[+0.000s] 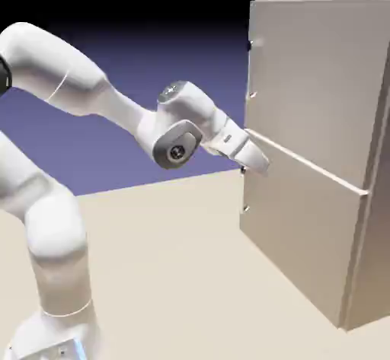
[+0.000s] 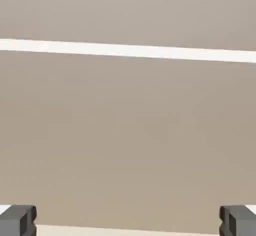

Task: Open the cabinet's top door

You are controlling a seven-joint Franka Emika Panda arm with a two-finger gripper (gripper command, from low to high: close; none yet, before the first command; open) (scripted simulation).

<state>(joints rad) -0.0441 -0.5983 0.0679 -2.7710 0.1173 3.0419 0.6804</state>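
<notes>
1. Currently, the hand (image 2: 128, 220) is spread wide, with nothing between its grey fingertips (image 2: 21, 220).
2. The top door (image 1: 318, 92) sits above the lower door (image 1: 301, 229) on the cabinet (image 1: 373, 275), at the exterior view's right.
3. A pale strip (image 2: 128, 50) separates the two doors.
4. The arm (image 1: 126, 111) reaches toward the cabinet from the exterior view's left.

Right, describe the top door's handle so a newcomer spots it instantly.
Find the tall beige-grey cabinet in the exterior view. On its upper panel, look along the left edge for the small handle. It sits above the white seam; the lower panel's handle sits below.
</notes>
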